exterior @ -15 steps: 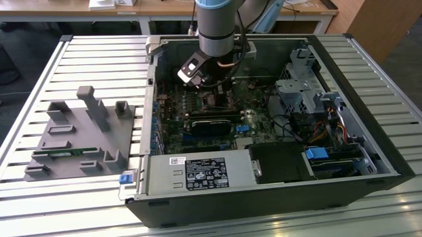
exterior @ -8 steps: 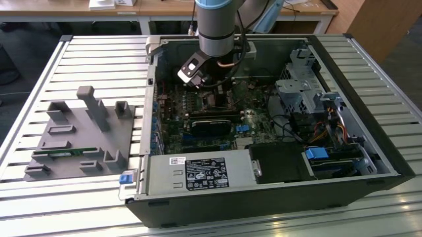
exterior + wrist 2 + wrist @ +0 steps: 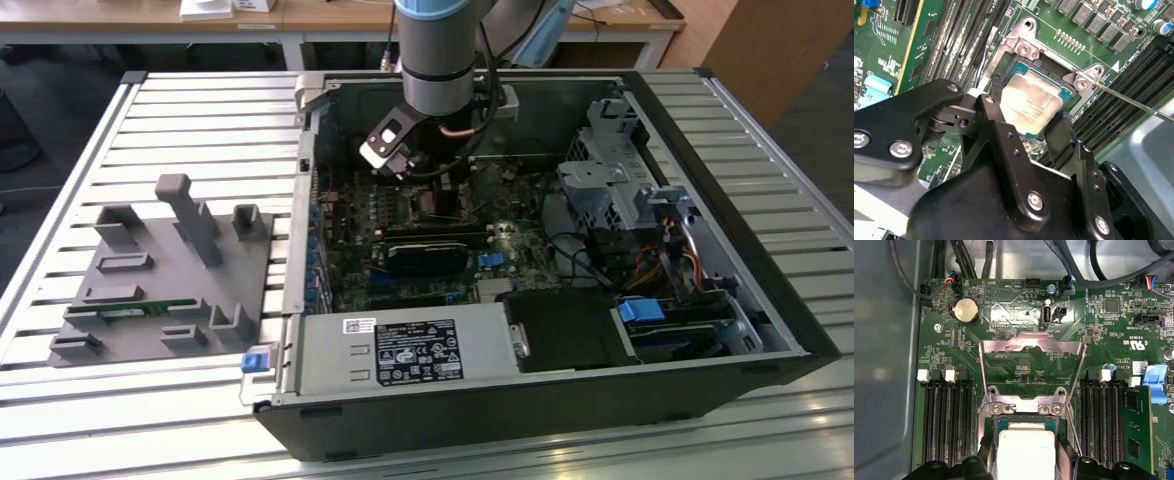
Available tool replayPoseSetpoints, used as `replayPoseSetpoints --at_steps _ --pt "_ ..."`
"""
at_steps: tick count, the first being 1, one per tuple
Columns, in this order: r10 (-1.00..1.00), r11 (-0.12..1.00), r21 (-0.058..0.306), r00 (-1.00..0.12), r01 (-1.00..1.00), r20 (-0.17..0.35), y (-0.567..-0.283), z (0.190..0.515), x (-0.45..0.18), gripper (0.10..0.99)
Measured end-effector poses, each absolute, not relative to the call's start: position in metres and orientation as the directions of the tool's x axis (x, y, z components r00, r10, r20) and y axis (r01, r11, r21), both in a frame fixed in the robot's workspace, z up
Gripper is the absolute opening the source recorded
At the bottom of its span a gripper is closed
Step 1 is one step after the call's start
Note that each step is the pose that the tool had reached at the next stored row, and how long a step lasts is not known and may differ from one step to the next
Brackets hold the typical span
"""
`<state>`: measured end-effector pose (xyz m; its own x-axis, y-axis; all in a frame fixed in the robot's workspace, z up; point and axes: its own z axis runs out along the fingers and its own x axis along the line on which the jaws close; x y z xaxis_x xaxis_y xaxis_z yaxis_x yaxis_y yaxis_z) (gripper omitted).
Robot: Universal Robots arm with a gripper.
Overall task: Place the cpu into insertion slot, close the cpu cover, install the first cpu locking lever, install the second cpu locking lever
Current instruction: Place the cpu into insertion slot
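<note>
In both wrist views the cpu [image 3: 1031,100] [image 3: 1026,447] lies silver top up in or just over the insertion slot [image 3: 1048,62] [image 3: 1026,410] on the green board. My gripper [image 3: 1029,110] [image 3: 1026,457] [image 3: 407,170] straddles it, with a black finger [image 3: 996,117] against each of two opposite sides. The cpu cover [image 3: 1031,346] stands swung open behind the slot, and the board shows through its window. A thin wire locking lever [image 3: 1134,102] [image 3: 1074,432] sticks out beside the slot, unlatched. In the exterior view the arm reaches down into the open computer case [image 3: 747,300].
Long black memory slots [image 3: 946,425] [image 3: 1101,425] flank the socket. Case walls, a drive cage [image 3: 607,180], cables and a power supply [image 3: 400,350] ring the board. A black card [image 3: 434,250] lies near the socket. A grey fixture [image 3: 167,275] sits on the table at the exterior view's left.
</note>
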<state>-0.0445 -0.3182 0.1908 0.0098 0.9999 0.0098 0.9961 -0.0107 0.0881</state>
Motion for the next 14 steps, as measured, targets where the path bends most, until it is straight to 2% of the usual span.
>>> replayPoseSetpoints --at_steps 14 --pt "1.000 -0.011 0.088 0.010 0.996 0.008 -0.3182 0.1981 -0.0444 0.596"
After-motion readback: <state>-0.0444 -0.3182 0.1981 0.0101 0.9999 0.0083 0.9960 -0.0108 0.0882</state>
